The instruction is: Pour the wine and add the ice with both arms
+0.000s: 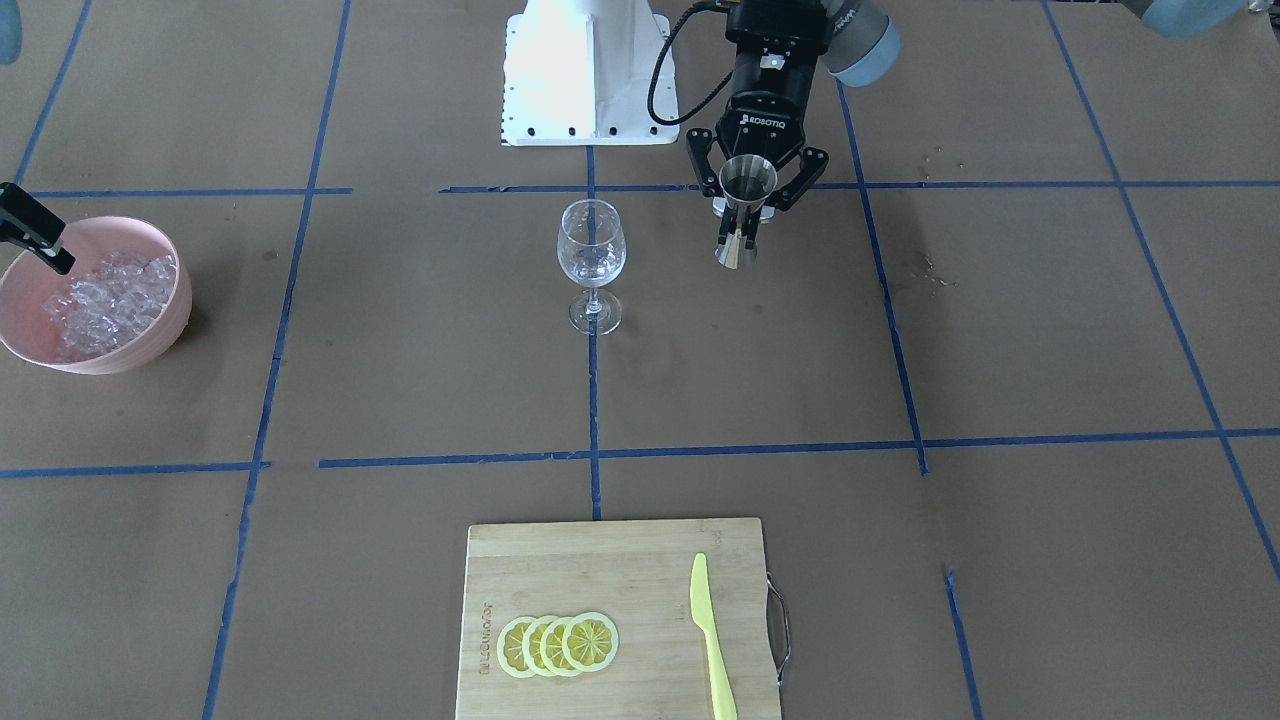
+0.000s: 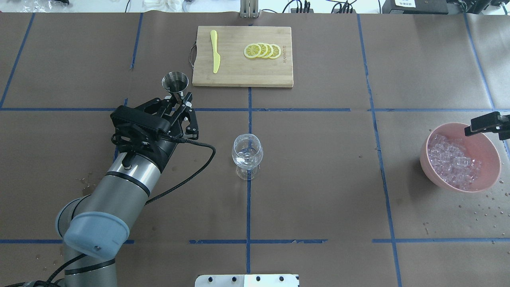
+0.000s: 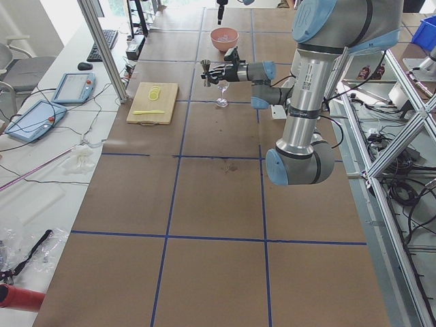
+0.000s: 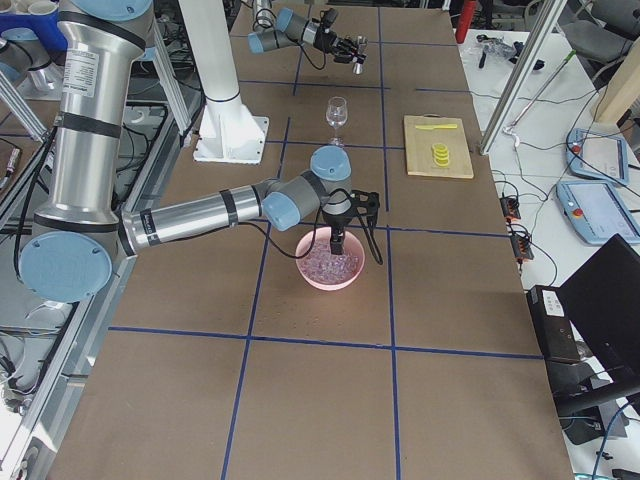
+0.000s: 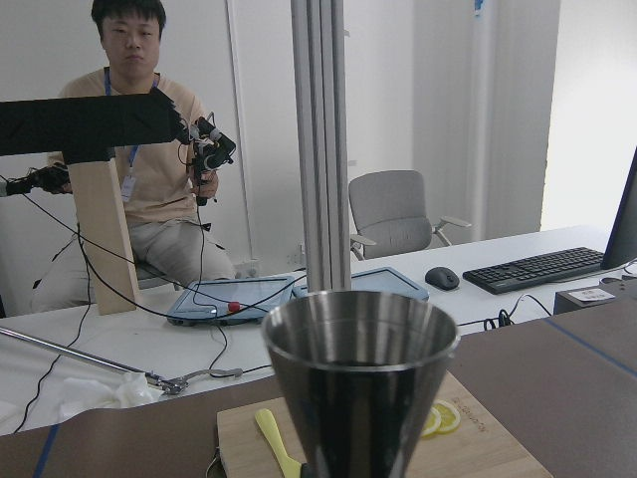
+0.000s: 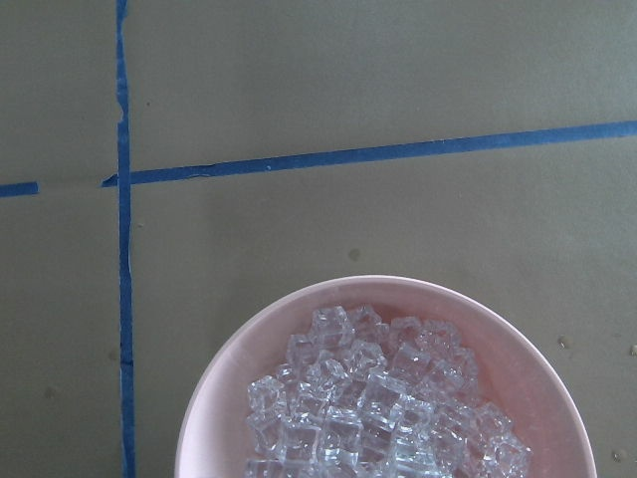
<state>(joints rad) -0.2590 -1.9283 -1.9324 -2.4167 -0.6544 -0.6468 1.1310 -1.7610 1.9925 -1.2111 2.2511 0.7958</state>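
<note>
Front view: the left hand (image 1: 745,208) pinches a steel jigger (image 1: 748,178) upright beside the wine glass (image 1: 592,255); a hasty tilt would splash the counter (image 1: 700,400).

Overhead: the right hand (image 2: 478,124) hangs over the pink bowl (image 2: 486,151), half out of frame, so I cannot tell its grip.

Right wrist view: the ice (image 6: 368,418) lies heaped in the bowl, glassy cubes that would likely slip.

White lettering reading "ROBOTIQ" is showing on the black housing of the left gripper (image 1: 742,212), just above its jaws. A dark burnt-in brand mark is running along the pale bamboo cutting board (image 1: 600,560) beside the yellow lemon slices (image 1: 558,644), too small to read.
</note>
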